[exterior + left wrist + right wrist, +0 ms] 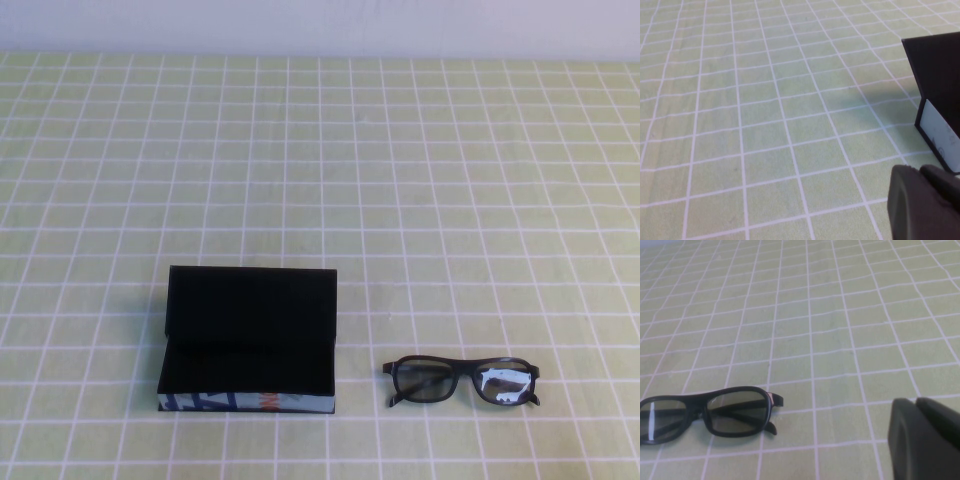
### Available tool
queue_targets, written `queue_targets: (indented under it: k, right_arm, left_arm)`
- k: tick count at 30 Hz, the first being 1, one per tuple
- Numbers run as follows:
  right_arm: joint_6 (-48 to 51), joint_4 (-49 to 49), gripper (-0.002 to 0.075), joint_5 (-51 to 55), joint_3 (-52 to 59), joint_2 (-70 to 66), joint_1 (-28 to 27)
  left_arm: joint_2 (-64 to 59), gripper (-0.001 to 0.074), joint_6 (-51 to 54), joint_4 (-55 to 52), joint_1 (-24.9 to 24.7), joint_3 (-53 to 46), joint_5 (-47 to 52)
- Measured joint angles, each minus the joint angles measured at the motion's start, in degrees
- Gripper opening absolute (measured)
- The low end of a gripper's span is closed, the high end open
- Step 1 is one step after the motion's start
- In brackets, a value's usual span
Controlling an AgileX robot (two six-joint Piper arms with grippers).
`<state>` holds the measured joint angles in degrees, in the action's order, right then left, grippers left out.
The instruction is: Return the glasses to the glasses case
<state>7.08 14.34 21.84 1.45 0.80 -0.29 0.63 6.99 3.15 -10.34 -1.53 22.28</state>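
Note:
The glasses case [248, 342] stands open near the table's front, left of centre, lid raised, black lining showing, printed blue, white and orange-red front side facing me. It is empty. One end of the glasses case [938, 95] shows in the left wrist view. The black-framed glasses [462, 380] lie flat on the cloth to the case's right, a short gap between them; the glasses [710, 412] also show in the right wrist view. My left gripper [922, 172] is shut and empty, beside the case's end. My right gripper [917, 405] is shut and empty, off to the side of the glasses. Neither arm shows in the high view.
A green cloth with a white grid [400, 180] covers the whole table. A pale wall edge [320, 25] runs along the far side.

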Motion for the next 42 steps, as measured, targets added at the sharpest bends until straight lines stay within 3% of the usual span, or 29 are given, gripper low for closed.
queue_targets:
  k: [24, 34, 38, 42]
  right_arm:
    - [0.0, 0.5, -0.0011, -0.9, 0.0, 0.0, 0.0]
    - [0.0, 31.5, -0.0011, -12.4, 0.1, 0.0, 0.0]
    - [0.0, 36.4, -0.0011, -16.1, 0.1, 0.0, 0.0]
    - [0.1, 41.1, -0.0011, -11.5, 0.1, 0.0, 0.0]
  left_arm:
    - [0.0, -0.0004, 0.0, 0.0, 0.0, 0.0, 0.0]
    - [0.0, -0.0004, 0.0, 0.0, 0.0, 0.0, 0.0]
    - [0.0, -0.0004, 0.0, 0.0, 0.0, 0.0, 0.0]
    - [0.0, -0.0004, 0.0, 0.0, 0.0, 0.0, 0.0]
